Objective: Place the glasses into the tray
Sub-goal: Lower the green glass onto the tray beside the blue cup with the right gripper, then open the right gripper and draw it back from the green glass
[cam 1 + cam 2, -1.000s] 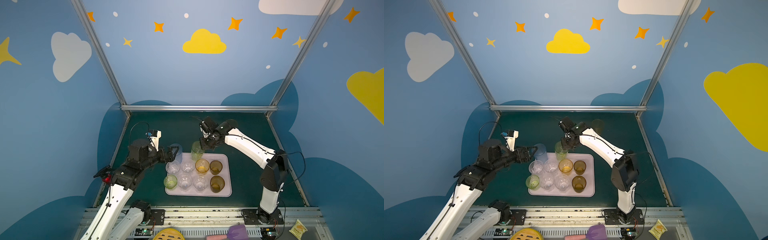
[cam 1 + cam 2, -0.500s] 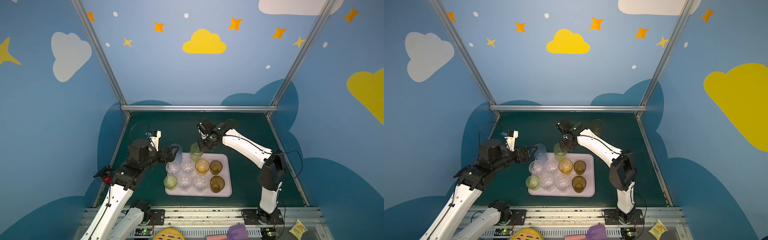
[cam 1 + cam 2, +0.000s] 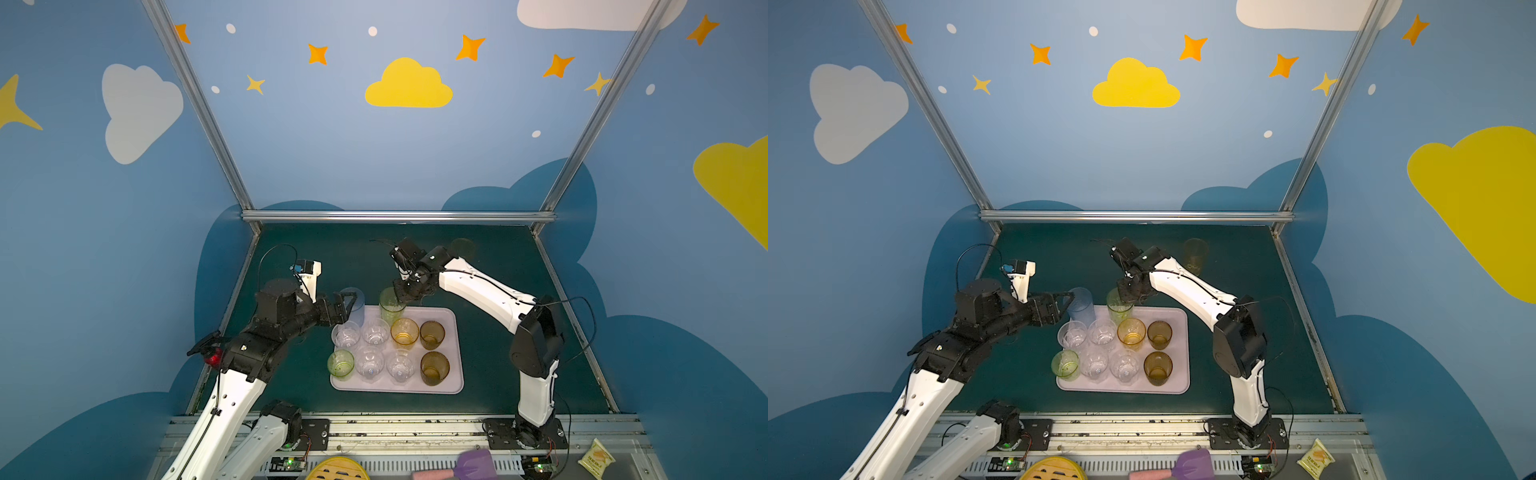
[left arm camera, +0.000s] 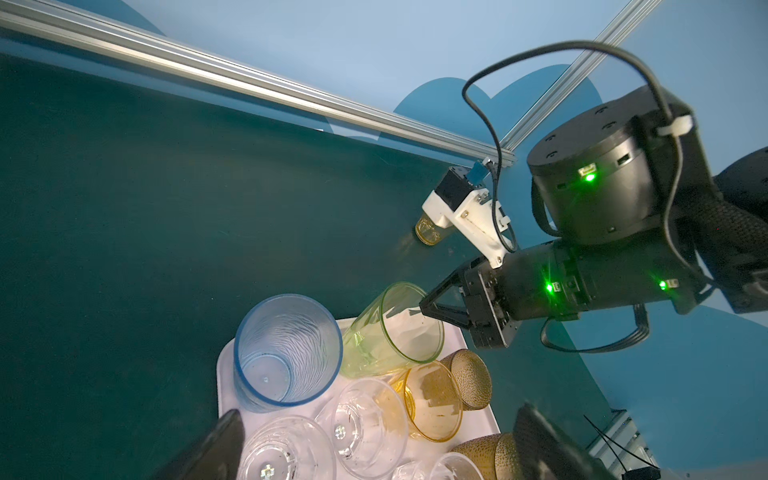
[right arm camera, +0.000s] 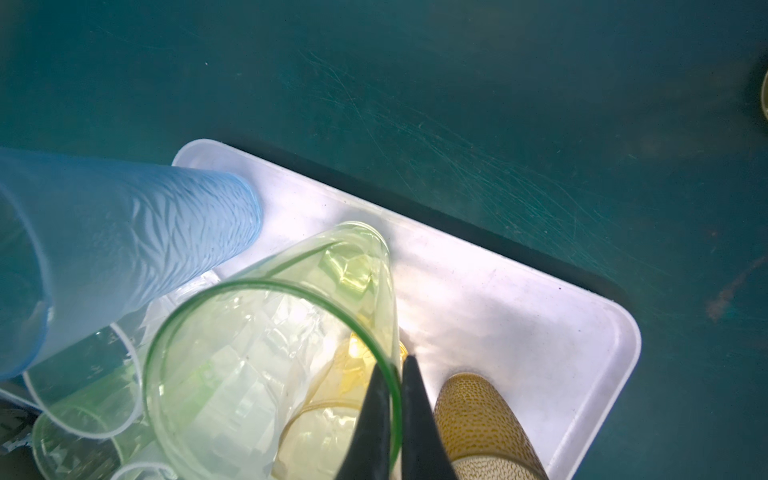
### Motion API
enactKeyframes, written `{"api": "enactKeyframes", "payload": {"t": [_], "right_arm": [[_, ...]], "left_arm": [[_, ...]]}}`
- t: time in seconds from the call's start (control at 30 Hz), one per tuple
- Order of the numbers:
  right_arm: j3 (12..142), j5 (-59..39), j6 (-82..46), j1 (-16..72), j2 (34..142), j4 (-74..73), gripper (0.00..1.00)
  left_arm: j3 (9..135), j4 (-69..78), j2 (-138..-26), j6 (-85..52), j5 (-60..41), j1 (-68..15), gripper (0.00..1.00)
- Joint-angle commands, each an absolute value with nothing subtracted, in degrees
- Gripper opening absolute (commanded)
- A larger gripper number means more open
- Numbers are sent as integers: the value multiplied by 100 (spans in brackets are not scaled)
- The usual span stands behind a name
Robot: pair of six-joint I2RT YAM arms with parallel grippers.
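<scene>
Over the tray's (image 3: pixel 455 353) far edge, I hold the tall green glass (image 3: pixel 391 305) by its rim.
Right gripper (image 5: pixel 397 370) clenched on that rim; glass leans, base down toward tray beside blue glass (image 4: pixel 286 349), contact unclear. Left gripper (image 3: pixel 1068 300) gaping, empty.

Left arm (image 3: pixel 266 332): rises from its base and reaches forward, forearm roughly level, wrist pointing toward the centre. Left gripper (image 3: pixel 350 303): jaws spread wide; no grip is evident, though the top views are too cluttered to rule out contact.

Right arm (image 3: pixel 482 286): bent high at the elbow, stretched toward the middle, wrist pitched down. Right gripper (image 5: pixel 395 368): closed, fingers (image 5: pixel 415 415) pinching the rim of the yellow-green glass (image 5: pixel 249 353).
</scene>
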State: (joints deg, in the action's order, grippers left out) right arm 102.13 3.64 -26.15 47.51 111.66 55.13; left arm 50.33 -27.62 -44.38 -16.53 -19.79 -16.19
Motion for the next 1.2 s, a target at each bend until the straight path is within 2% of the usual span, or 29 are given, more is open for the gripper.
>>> {"api": "enactKeyframes", "payload": {"t": [0.0,0.3,0.57,0.9,1.0,1.17], "right_arm": [[10389,378,-2662,4798,11239,5598,0],[10400,303,-2667,4801,11345,5607,5],[10414,298,-2698,4806,11270,5597,31],[10466,346,-2700,4793,11134,5606,54],[10485,384,-2708,4794,11085,5606,68],[10507,549,-2755,4764,10937,5607,77]], "left_arm": [[5004,-2734,-4420,-1626,-1917,-1634,100],[5006,-2734,-4423,-1612,-1885,-1635,100],[5010,-2748,-4403,-1617,-1872,-1635,100],[5011,-2757,-4396,-1621,-1863,-1635,100],[5010,-2760,-4395,-1617,-1853,-1635,100],[5028,-2795,-4369,-1589,-1863,-1646,100]]}}
